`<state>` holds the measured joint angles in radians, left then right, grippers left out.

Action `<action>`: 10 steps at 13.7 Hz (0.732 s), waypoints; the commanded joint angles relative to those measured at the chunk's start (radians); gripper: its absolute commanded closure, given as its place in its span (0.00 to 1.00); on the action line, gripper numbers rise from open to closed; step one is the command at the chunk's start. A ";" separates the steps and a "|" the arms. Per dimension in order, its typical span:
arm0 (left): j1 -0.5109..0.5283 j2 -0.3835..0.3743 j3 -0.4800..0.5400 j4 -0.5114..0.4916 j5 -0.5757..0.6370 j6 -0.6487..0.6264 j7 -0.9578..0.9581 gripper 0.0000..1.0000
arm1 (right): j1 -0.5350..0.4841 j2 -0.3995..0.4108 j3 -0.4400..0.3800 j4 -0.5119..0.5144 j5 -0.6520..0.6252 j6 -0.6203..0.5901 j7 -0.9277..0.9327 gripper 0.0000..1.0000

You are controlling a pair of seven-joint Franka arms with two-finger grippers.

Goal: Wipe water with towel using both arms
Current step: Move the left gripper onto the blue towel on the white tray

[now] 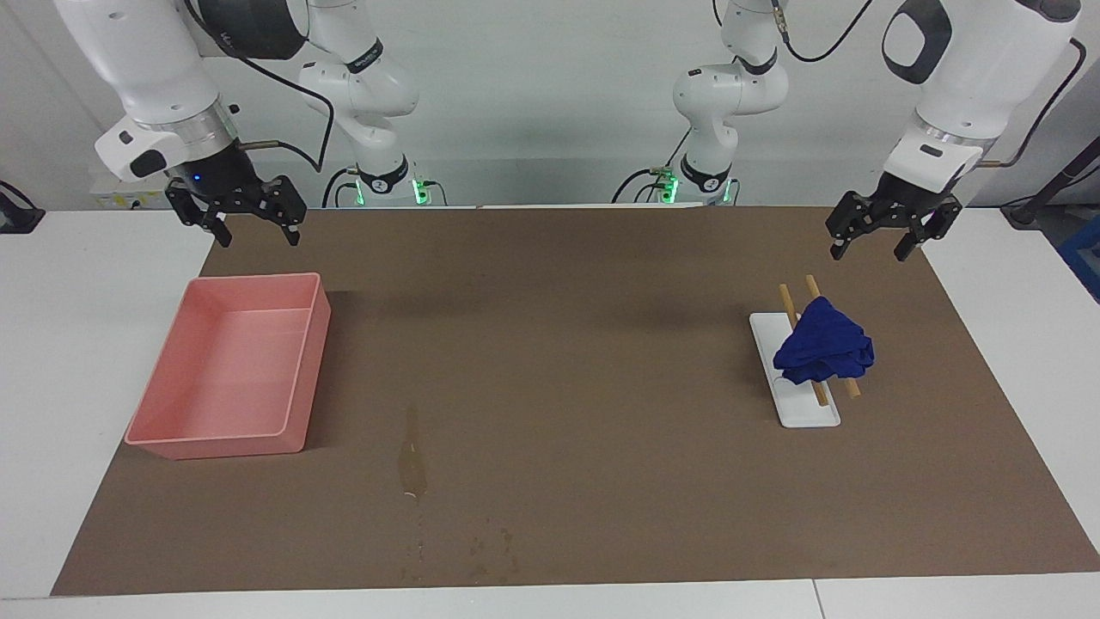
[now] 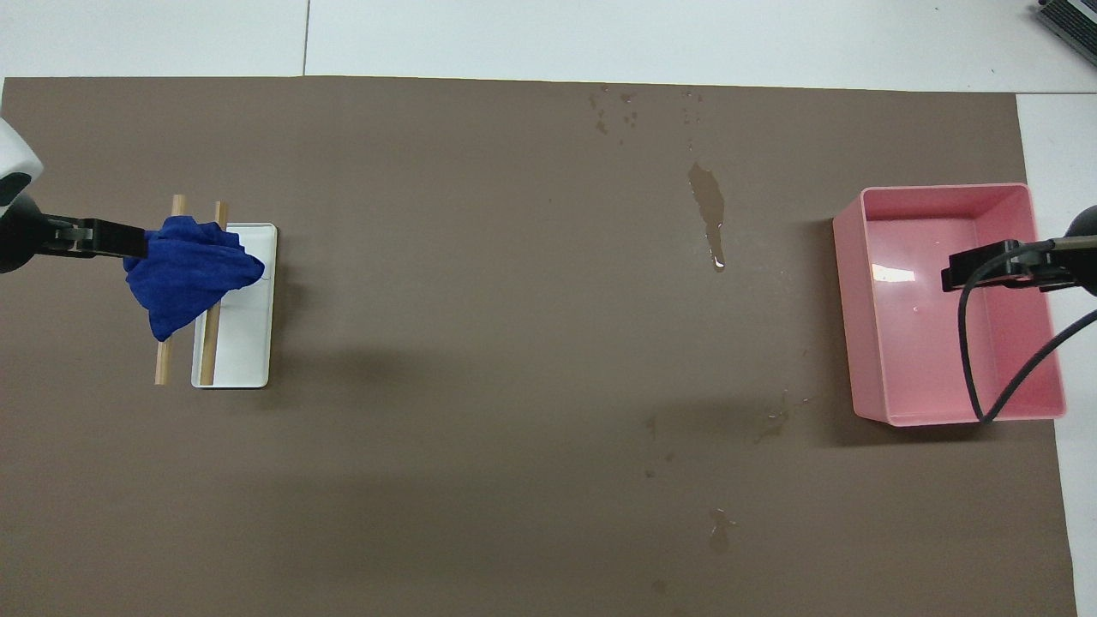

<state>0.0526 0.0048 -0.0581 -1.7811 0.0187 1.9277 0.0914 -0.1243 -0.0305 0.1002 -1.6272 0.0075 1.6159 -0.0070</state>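
In the facing view my left gripper hangs in the air with its fingers spread and nothing between them, over the brown mat at my left arm's end of the table, clear of the towel. The towel is a crumpled blue heap draped over two wooden sticks, one on a white tray and the other beside it. My right gripper waits, spread just as wide and empty, above the pink bin. The water is a glossy streak on the mat, beside the bin and a little farther from me than it, well apart from the towel. From overhead, my left gripper overlaps the towel's edge, though the facing view shows a gap. My right gripper sits over the bin, and the water lies between bin and tray, nearer the bin.
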 commanded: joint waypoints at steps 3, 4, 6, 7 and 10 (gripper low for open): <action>0.009 0.081 -0.005 -0.116 0.101 0.239 0.011 0.00 | -0.011 -0.022 0.006 -0.023 -0.009 -0.002 -0.022 0.00; 0.010 0.084 -0.005 -0.150 0.116 0.293 0.022 0.00 | -0.011 -0.022 0.006 -0.025 -0.009 -0.002 -0.024 0.00; 0.029 0.092 -0.005 -0.166 0.126 0.313 0.030 0.00 | -0.012 -0.022 0.006 -0.025 -0.009 -0.002 -0.024 0.00; 0.029 0.102 -0.005 -0.172 0.126 0.326 0.028 0.00 | -0.012 -0.022 0.007 -0.023 -0.009 -0.002 -0.024 0.00; 0.029 0.087 -0.006 -0.251 0.124 0.411 0.002 0.00 | -0.012 -0.022 0.006 -0.023 -0.009 -0.002 -0.024 0.00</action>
<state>0.0720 0.1219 -0.0585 -1.9594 0.1233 2.2708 0.1087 -0.1245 -0.0305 0.1000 -1.6279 0.0075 1.6158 -0.0070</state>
